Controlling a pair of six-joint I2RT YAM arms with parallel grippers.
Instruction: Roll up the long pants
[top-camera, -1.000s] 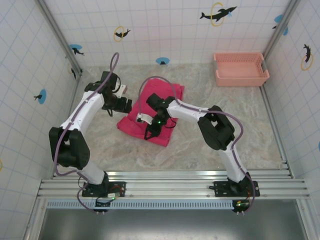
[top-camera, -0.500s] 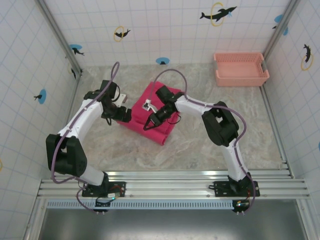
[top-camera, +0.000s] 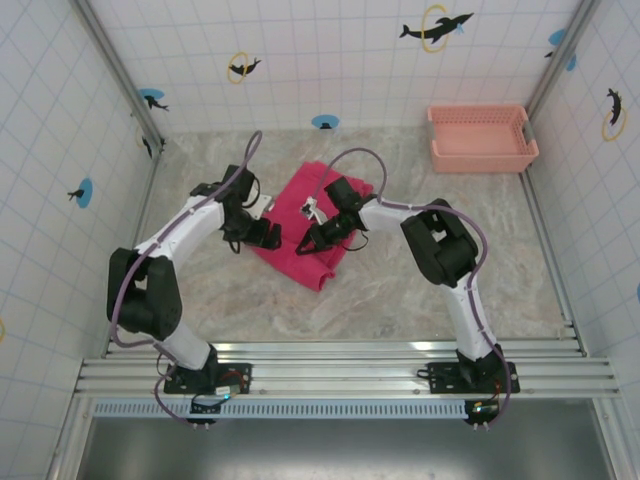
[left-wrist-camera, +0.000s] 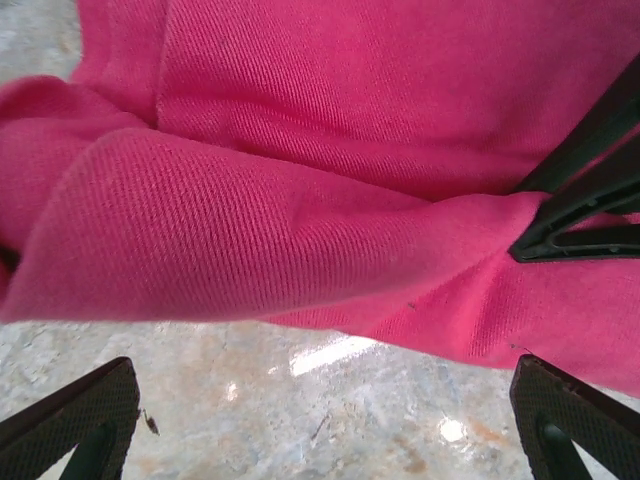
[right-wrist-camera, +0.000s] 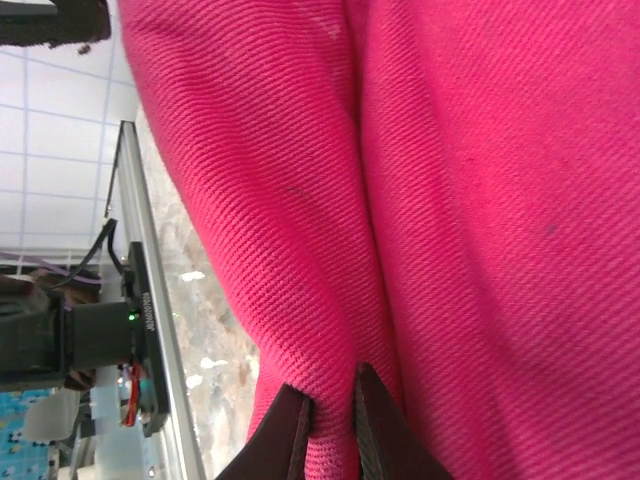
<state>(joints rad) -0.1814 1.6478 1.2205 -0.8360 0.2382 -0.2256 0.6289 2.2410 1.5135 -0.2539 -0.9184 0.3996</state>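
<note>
The right gripper (right-wrist-camera: 330, 425) is pinching a fold of the long pants (right-wrist-camera: 480, 200) between nearly closed fingers, and the cloth is puckering where the two tips are meeting. From above, the right gripper (top-camera: 306, 243) is reaching onto the near half of the long pants (top-camera: 300, 195), which are lying folded into a narrow bundle on the table (top-camera: 400, 290), left of centre at mid-depth. The left gripper (top-camera: 268, 236) is coming down toward the bundle's left edge. Seen from its own wrist, the left gripper (left-wrist-camera: 320, 410) is standing wide open, gripping nothing, with bare tabletop between its jaws. The basket (top-camera: 480, 161) is sitting in the far right corner, well apart from the pants, its slotted pink floor showing.
</note>
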